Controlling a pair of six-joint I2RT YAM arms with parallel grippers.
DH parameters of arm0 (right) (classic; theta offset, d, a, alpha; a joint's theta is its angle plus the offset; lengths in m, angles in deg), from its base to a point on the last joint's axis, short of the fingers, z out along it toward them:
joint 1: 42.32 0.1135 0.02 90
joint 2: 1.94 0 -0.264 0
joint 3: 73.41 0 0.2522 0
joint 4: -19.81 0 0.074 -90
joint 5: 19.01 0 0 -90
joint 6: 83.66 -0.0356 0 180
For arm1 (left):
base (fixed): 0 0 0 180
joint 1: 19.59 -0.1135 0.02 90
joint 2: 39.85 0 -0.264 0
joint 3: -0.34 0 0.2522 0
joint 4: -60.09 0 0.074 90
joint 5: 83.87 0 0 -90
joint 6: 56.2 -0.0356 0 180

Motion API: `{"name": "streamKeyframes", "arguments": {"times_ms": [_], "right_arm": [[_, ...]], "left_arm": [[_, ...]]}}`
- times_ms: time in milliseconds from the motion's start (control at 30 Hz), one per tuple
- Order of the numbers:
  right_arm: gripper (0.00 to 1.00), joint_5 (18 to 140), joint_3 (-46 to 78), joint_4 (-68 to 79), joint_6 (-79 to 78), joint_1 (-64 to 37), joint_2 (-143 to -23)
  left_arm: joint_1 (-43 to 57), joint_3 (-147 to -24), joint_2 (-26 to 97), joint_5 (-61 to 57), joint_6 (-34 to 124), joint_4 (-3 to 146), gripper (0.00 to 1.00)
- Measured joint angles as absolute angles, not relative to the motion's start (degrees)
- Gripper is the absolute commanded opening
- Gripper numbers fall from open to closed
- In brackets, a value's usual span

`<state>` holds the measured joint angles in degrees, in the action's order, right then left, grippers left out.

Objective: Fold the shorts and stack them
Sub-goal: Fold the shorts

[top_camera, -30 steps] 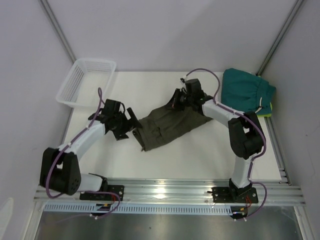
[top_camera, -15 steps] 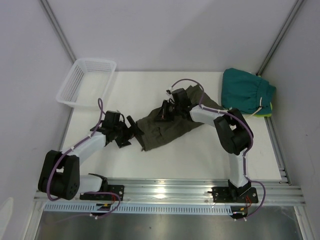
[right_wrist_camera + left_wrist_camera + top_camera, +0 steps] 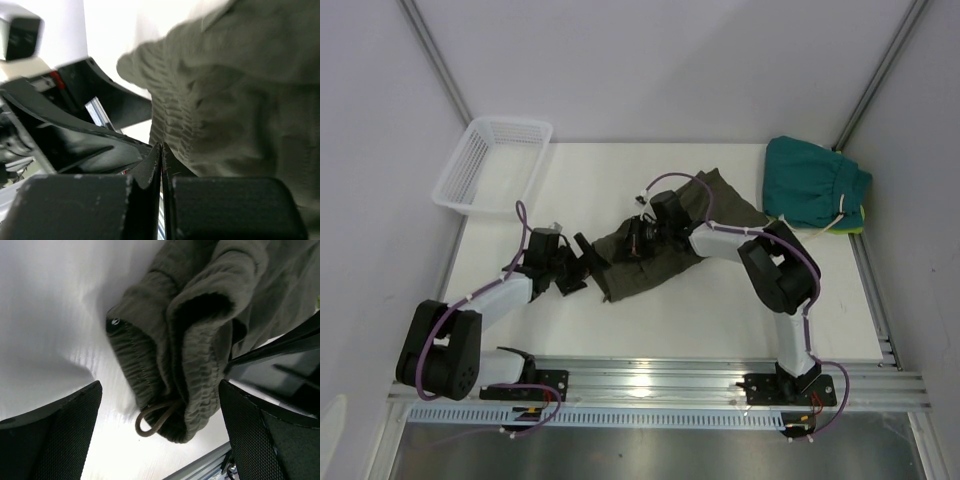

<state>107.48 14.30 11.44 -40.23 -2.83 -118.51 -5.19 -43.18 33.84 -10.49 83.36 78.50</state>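
Three pairs of shorts lay on the table (image 3: 720,310): the olive-green shorts (image 3: 638,270) crumpled at its middle and one folded teal pair (image 3: 815,185) on top of a yellow-green one at the far right corner. One basket (image 3: 490,165) stood at the far left. The left gripper (image 3: 160,387) had its jaws wide apart around the olive waistband (image 3: 200,365); the right gripper (image 3: 161,150) had its jaws pressed together against the cloth.
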Motion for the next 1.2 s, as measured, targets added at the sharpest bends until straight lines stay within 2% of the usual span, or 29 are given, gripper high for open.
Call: {"name": "streamKeyframes", "arguments": {"times_ms": [300,600,800,1200], "right_arm": [[0.0,104.6,14.3,5.8,-37.4,-0.8,-122.9],[0.0,105.8,13.4,7.9,-38.8,-1.5,-123.5],[0.0,106.5,11.6,11.6,-40.6,-2.0,-123.3],[0.0,103.8,13.6,8.6,-40.4,-4.3,-119.3]], "left_arm": [[-5.2,-43.0,35.8,-10.8,83.3,74.3,0.99],[-5.2,-42.0,38.2,-11.0,82.8,69.4,0.99],[-5.2,-42.0,41.0,-11.6,82.8,63.5,0.99],[-5.2,-40.8,40.5,-11.6,82.3,61.5,0.98]]}}
